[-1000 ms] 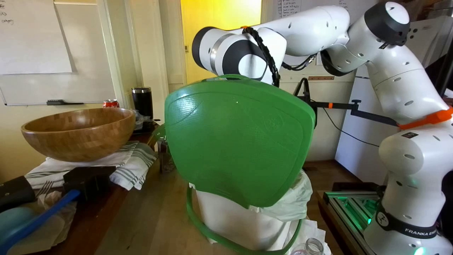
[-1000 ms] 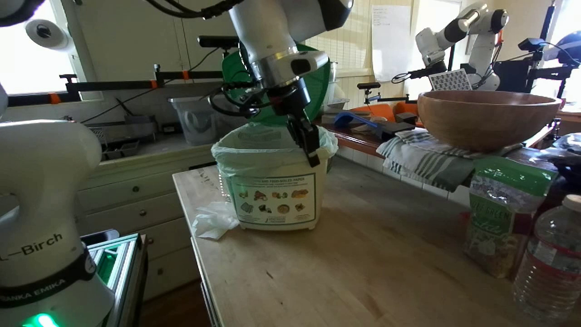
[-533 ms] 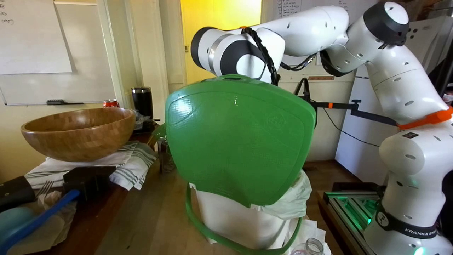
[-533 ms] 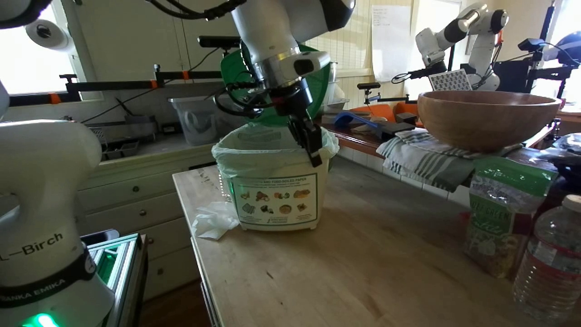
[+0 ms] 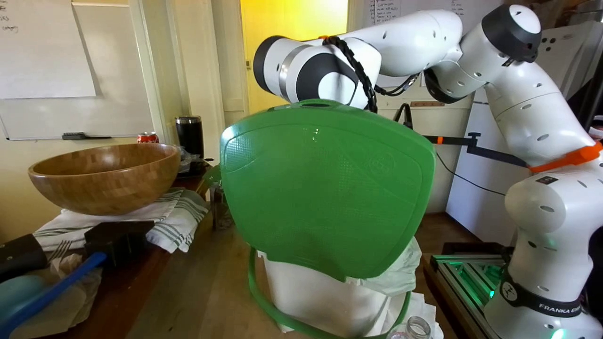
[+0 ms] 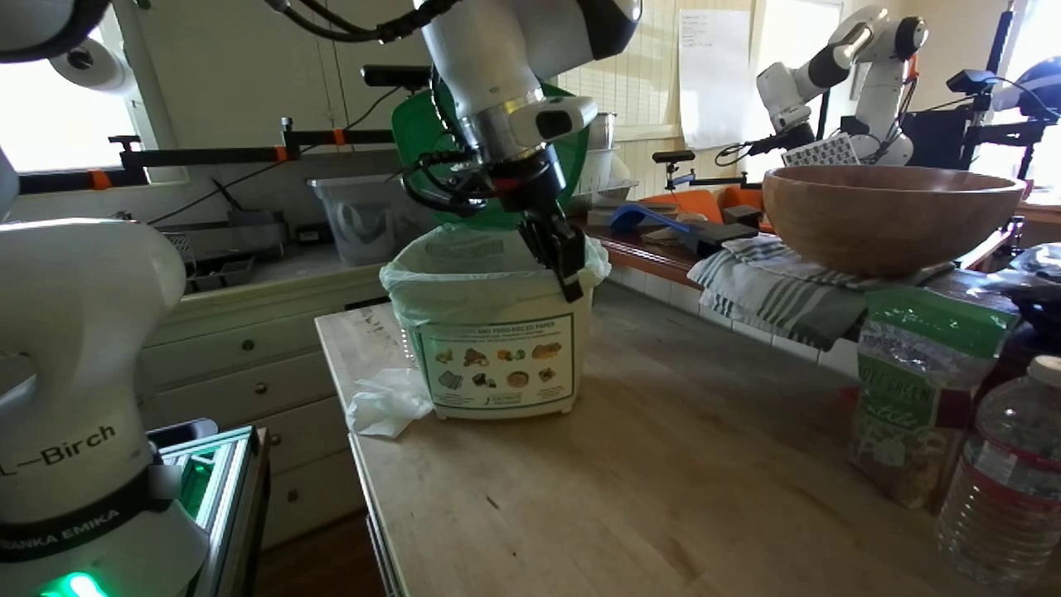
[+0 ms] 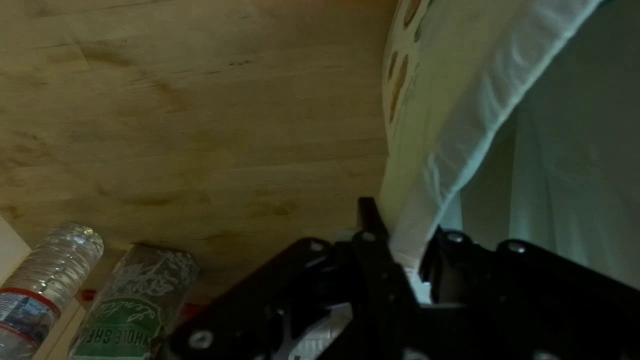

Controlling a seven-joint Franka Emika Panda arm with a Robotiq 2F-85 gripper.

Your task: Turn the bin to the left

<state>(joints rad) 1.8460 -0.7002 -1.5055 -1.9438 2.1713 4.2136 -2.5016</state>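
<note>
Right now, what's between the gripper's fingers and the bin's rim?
The liner bag, folded over the rim of the bin. The wrist view shows it: the gripper clamps liner and rim together, one finger outside, one inside.

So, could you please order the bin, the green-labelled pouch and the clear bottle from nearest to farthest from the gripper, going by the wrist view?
1. Bin: its rim lies within the gripper.
2. Green-labelled pouch: lower left.
3. Clear bottle: farther left.
</note>
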